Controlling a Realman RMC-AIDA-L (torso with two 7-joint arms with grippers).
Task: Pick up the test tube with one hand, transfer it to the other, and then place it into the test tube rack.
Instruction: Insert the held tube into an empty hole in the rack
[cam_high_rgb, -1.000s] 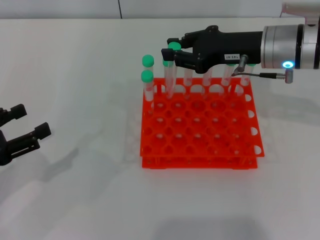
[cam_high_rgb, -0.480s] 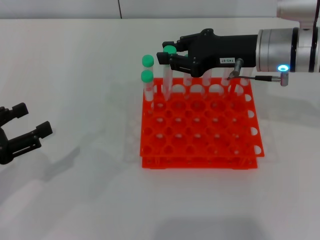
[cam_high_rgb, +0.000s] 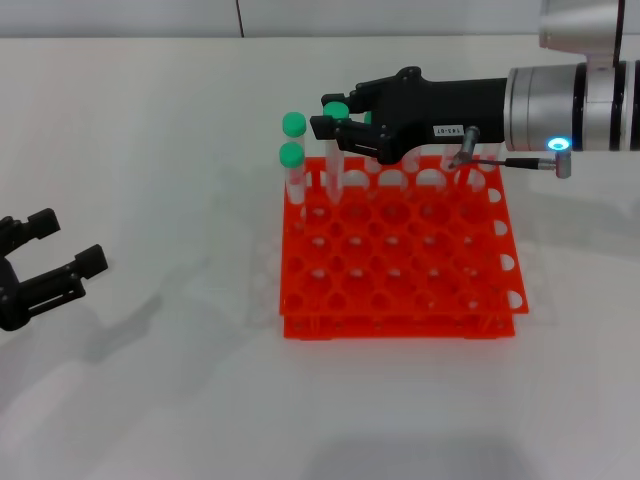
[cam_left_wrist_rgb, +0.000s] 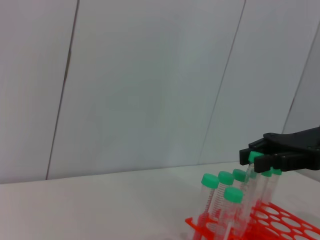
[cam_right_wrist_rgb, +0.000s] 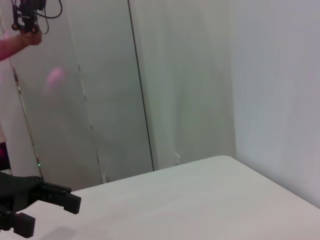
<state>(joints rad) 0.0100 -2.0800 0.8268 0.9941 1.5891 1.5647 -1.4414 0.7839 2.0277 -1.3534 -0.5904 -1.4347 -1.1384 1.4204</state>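
Observation:
My right gripper, black with a white label, reaches in from the right over the back left of the orange-red test tube rack. It is shut on the test tube just under its green cap, and the tube hangs upright with its lower end at the rack's back row of holes. The left wrist view shows this gripper, the tube and the rack. My left gripper, black and unlabelled, is open and empty well above the table at its left side.
Several other green-capped tubes stand in the rack's back row and left column, two of them just left of the held tube. The white table stretches to the left and front of the rack.
My right gripper has moved a little to the left and lower with the tube. The left gripper has barely moved.

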